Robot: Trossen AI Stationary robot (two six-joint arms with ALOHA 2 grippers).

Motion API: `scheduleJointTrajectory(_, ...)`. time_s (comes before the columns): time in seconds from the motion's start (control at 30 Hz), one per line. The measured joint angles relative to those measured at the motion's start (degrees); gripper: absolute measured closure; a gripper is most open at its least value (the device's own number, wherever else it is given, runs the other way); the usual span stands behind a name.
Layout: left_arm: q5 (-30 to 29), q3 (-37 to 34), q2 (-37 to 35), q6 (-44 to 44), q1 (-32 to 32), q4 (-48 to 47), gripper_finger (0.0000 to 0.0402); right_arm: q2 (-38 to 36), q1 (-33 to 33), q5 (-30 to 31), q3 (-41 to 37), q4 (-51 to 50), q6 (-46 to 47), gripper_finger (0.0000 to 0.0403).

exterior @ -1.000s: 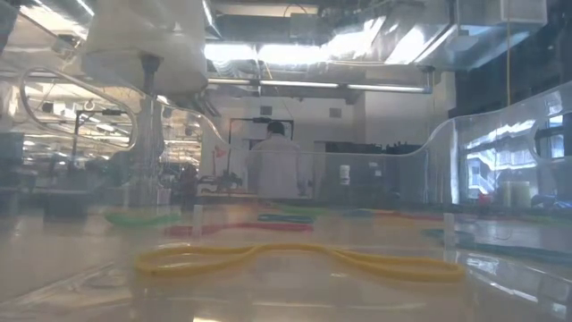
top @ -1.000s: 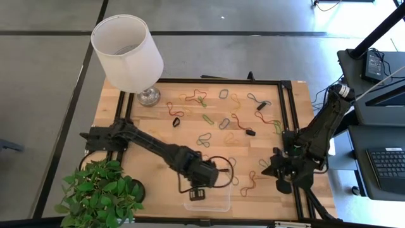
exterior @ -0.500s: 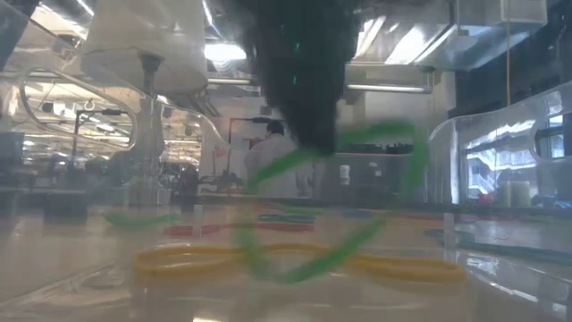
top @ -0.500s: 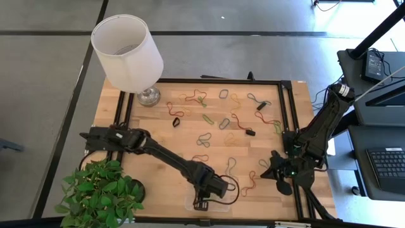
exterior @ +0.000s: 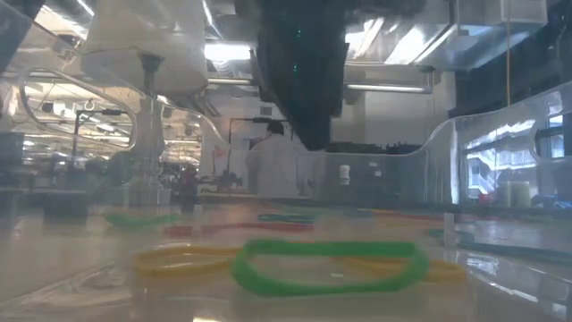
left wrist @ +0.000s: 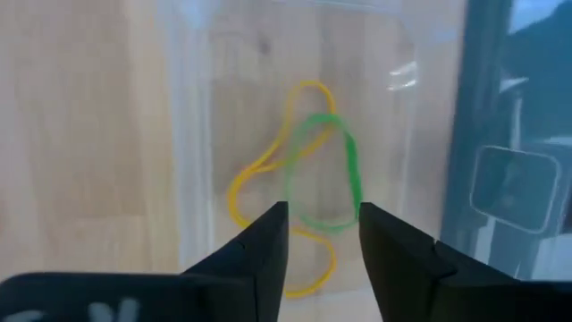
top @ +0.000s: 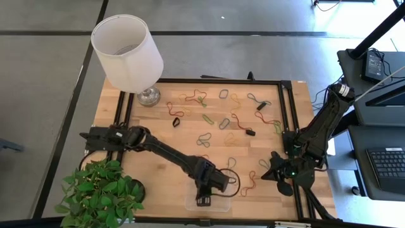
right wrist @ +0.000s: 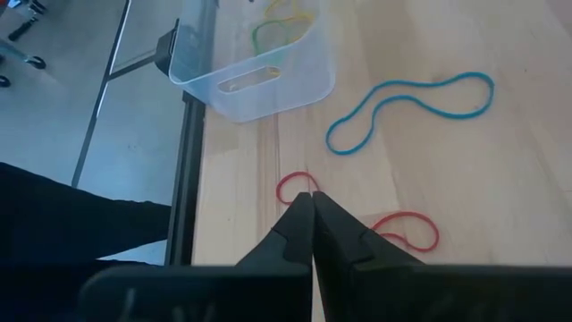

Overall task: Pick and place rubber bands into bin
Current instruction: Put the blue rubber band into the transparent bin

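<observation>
The bin [top: 223, 205], a clear shallow tub, stands at the table's near edge. Inside it a green rubber band [left wrist: 323, 175] lies on its floor across a yellow one [left wrist: 268, 192]; the low view shows both, green [exterior: 331, 266] in front of yellow [exterior: 179, 259]. My left gripper [left wrist: 323, 219] hangs open just above them, pointing down, with nothing between its fingers. My right gripper [right wrist: 311, 199] is shut at the table's right side [top: 271, 170], above a red rubber band [right wrist: 295, 184], holding nothing.
Many loose rubber bands [top: 218, 120] lie across the middle and far part of the table, and a blue one [right wrist: 411, 105] lies near the bin. A lamp [top: 128, 50] stands at the far left, a plant [top: 101, 193] at the near left. A person [exterior: 277, 165] stands in the room behind.
My left gripper has come down over the bin toward the table's near edge, carrying the green rubber band. It has opened and let go. The band has fallen and now lies flat on the bin's floor across the yellow one.
</observation>
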Motion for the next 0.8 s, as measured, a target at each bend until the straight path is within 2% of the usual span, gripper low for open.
scheduleJointTrajectory(0.1, 0.2, 0.1, -1.4, -1.7, 1.2, -1.9, 0.0264, 0.0, 0.0, 0.0, 0.0, 0.0, 0.0, 0.04)
scheduleJointTrajectory(0.27, -5.6, 0.1, -6.5, -1.5, 2.4, -8.3, 0.0284, 0.0, 0.0, 0.5, 0.0, -0.3, -0.2, 0.04)
scheduleJointTrajectory(0.37, -9.7, 0.2, -11.0, -2.0, 3.2, -9.5, 0.0314, 0.0, -0.4, 0.9, 0.0, -0.5, -0.7, 0.04)
scheduleJointTrajectory(0.53, -17.6, -0.3, -17.8, 0.6, 4.7, -12.7, 0.0391, -0.1, -2.7, 1.1, 0.0, -0.5, -1.4, 0.04)
scheduleJointTrajectory(0.6, -21.0, -2.2, -20.5, 2.5, 4.8, -12.4, 0.0396, -0.1, -4.0, 1.1, 0.0, -0.5, -1.7, 0.04)
scheduleJointTrajectory(0.7, -21.8, -6.4, -23.9, 3.8, 5.5, -11.9, 0.04, -0.1, -5.8, 1.2, 0.0, -0.2, -3.4, 0.04)
scheduleJointTrajectory(0.8, -22.0, -13.5, -27.5, 5.6, 6.4, -9.4, 0.0399, -0.1, -7.6, 1.2, 0.0, 1.2, -5.7, 0.04)
